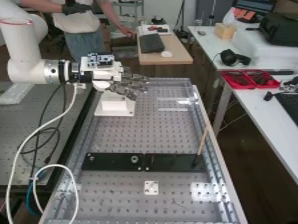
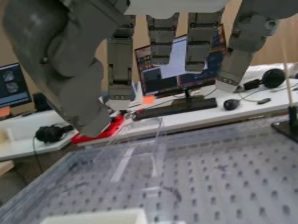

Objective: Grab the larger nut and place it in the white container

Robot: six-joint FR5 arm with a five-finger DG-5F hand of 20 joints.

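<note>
From where I'm standing, the job looks barely begun. The robot hand (image 1: 125, 86) hangs over the far part of the bench (image 1: 126, 135), its fingers straight and loosely spread, and I can see nothing in its grasp. Below it stands a white block-like thing (image 1: 114, 106), which I take to be the white container, though I can't make out its inside from here.

The nut that matters — the larger one, if I'm judging right — seems to be the round metal ring (image 1: 134, 159) lying on the dark plate (image 1: 113, 162), near the plate's middle. A smaller bright piece (image 1: 91, 158) sits by the plate's left end as the high view has it; that may be the lesser nut, but it's too tiny to swear to.

So, by my reckoning, all the real work is left: get the hand to the plate, pick the bigger nut and not its neighbour, lift it, carry it to the white container and let it go inside. The hand is already near the drop-off — just well apart from the nut.
</note>
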